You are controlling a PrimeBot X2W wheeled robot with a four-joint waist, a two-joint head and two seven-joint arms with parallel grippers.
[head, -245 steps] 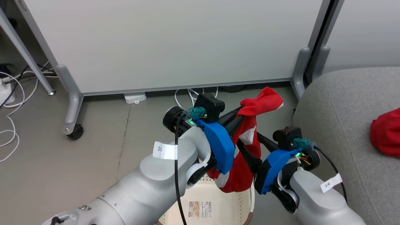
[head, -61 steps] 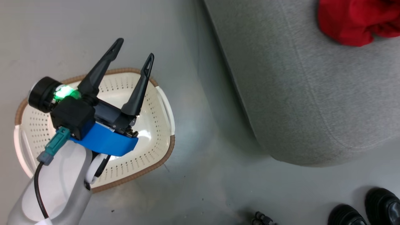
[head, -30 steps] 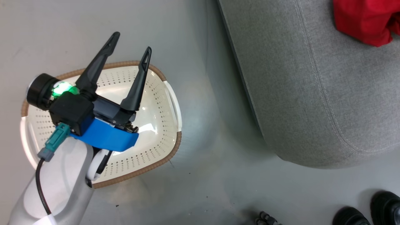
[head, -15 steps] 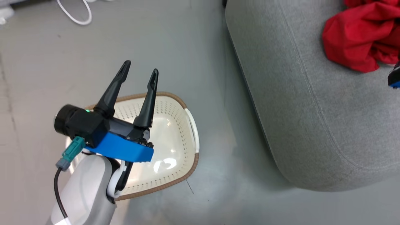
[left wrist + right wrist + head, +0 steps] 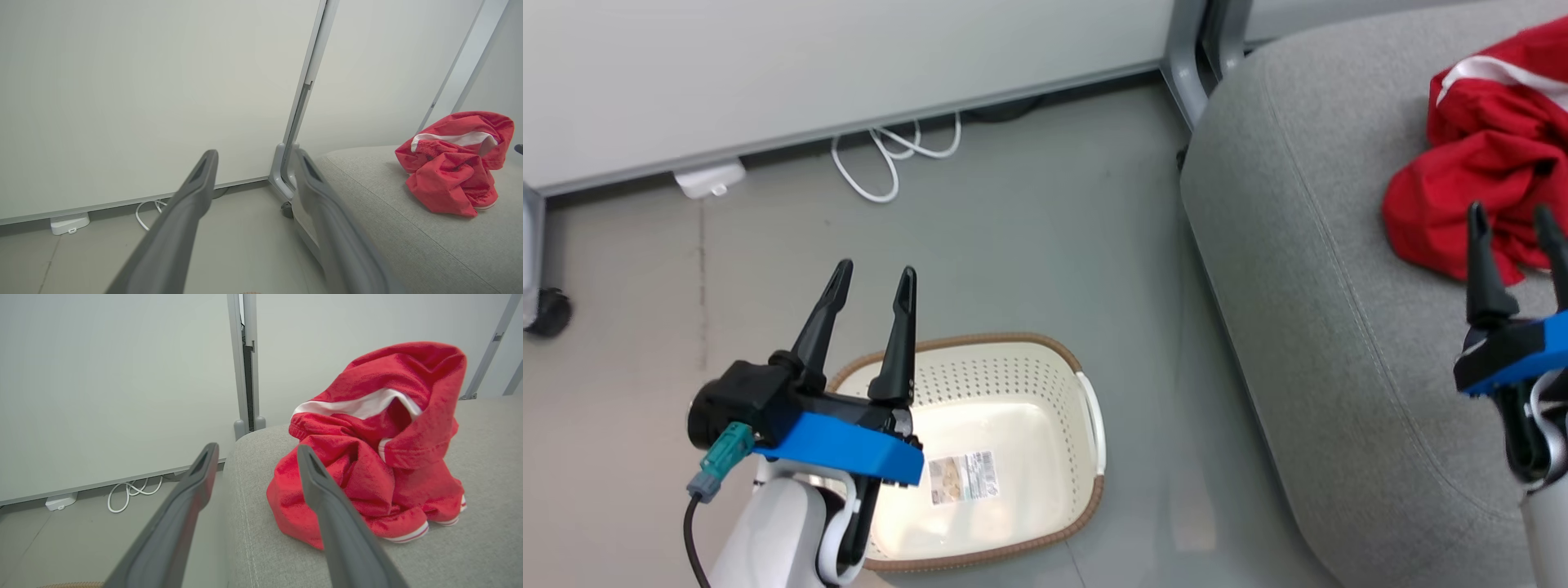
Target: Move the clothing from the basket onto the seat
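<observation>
Left hand (image 5: 876,269): over the basket's left end, fingers spread with nothing between them, tips reaching past its far rim.
Basket (image 5: 1013,371): cream with perforated sides and a brown rim, standing on the floor (image 5: 1054,229); inside it, a printed label (image 5: 964,478) lies on the smooth bottom.
Cable (image 5: 890,163): white loops on the floor beyond the basket, at the foot of a pale panel (image 5: 849,73).
Seat (image 5: 1298,327): grey, right of the basket, with a strip of floor between them.
Clothing (image 5: 1478,180): red heap with white stripe trim, on the seat, well right of the basket.
Right hand (image 5: 1508,211): farthest right of the basket, over the seat, fingers spread and holding nothing, tips by the heap's near edge.
</observation>
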